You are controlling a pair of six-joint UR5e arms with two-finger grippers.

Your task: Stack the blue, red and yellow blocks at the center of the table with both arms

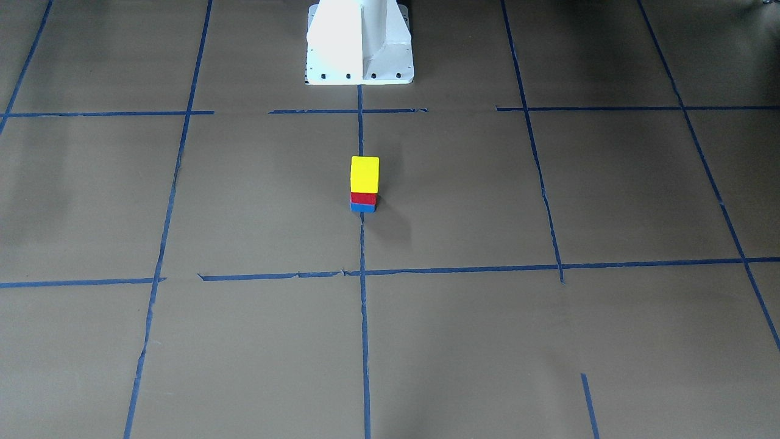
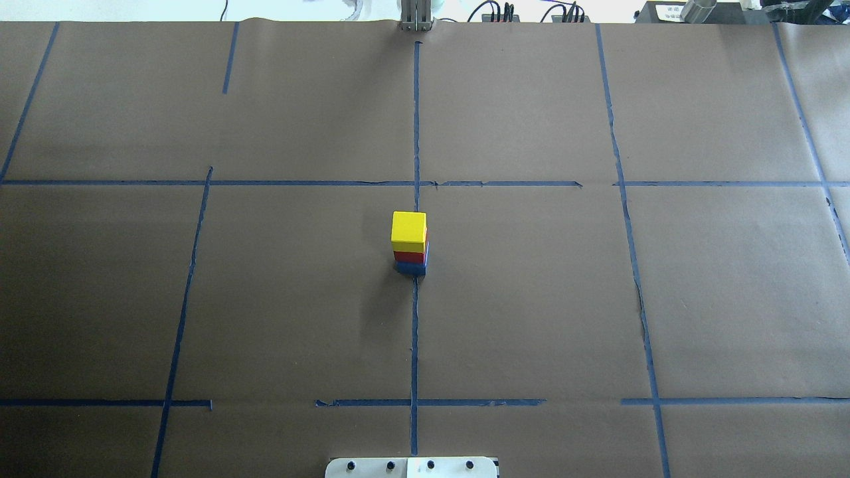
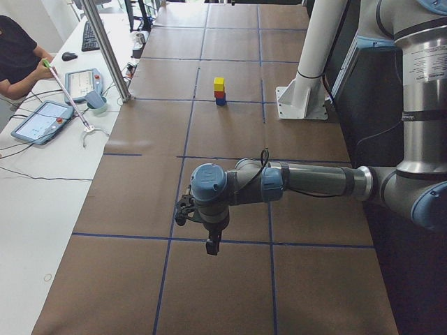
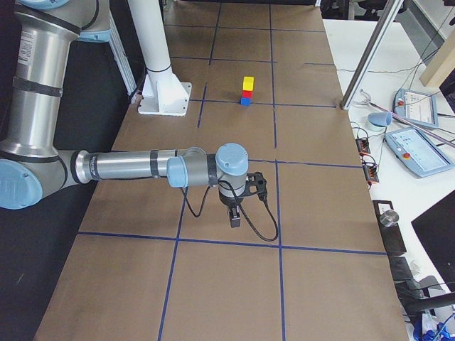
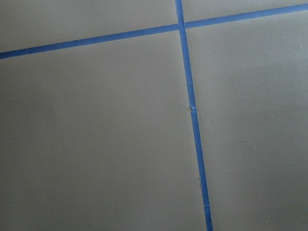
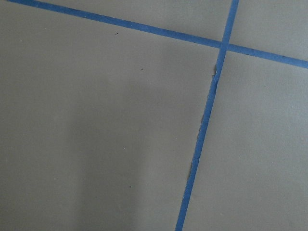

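In the middle of the worktop (image 1: 548, 335) the three blocks stand in one stack: the blue block (image 1: 363, 208) at the bottom, the red block (image 1: 364, 199) on it and the yellow block (image 1: 364, 174) on top. The left hand (image 3: 210, 246) and the right hand (image 4: 234, 217) each hang above the worktop, well apart from the stack. I cannot tell how far they are open, but they hold nothing.

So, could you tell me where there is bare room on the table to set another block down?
Only the middle is taken: the yellow block, red block and blue block stand stacked on the centre tape line. The taped squares on either side of the stack are bare table. Farther out, the left arm and right arm hang over the ends.
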